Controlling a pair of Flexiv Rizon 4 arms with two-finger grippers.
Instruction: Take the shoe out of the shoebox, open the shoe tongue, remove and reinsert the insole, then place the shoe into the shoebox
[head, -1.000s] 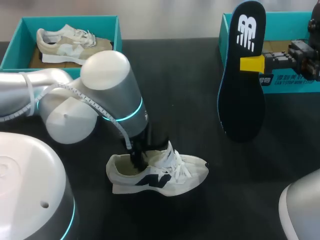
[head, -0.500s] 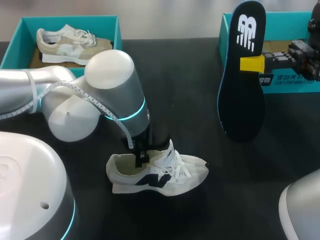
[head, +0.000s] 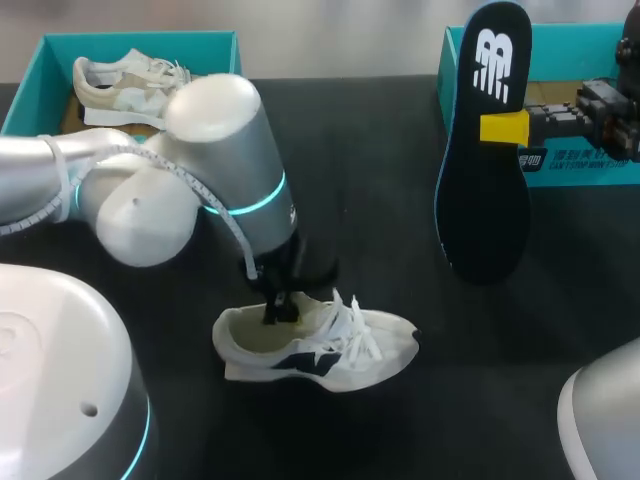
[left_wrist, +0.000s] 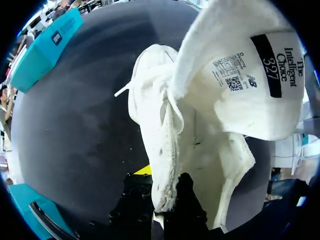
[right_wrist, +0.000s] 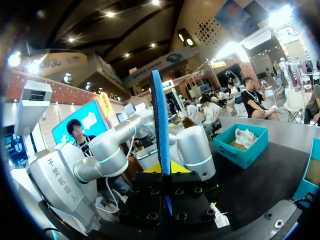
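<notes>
In the head view, the shoe (head: 330, 350) is seen lying on the dark table (head: 380, 200) in the lower middle of the frame. Its long axis runs across the picture, heel to the left and toe to the right. The left gripper (head: 276, 308) is set down at the shoe's opening, near the heel end. The insole (head: 488, 200) is held upright at the upper right by the right gripper (head: 505, 128), with its long axis almost vertical. It is well apart from the shoe, up and to the right of it. Reinsertion would probably call for the insole to be brought down and leftward by the right arm and turned to lie along the shoe's axis.

The upper-left shoebox (head: 238, 70) holds a second shoe (head: 130, 85), beige and white. The upper-right shoebox (head: 600, 168) is largely hidden by the insole and gripper, so its contents cannot be told.

In the left wrist view, the shoe tongue (left_wrist: 240, 75) is shown lifted ahead of the gripper, its printed inner face exposed. The rim of the shoe's side collar is pinched between the two dark fingers, and the tongue is judged to be open.

In the right wrist view, the insole is seen edge-on as a thin blue blade. It rises from between the fingers, which are pressed against it from both sides. Beyond it the left arm and the shoebox with the second shoe can be made out.
</notes>
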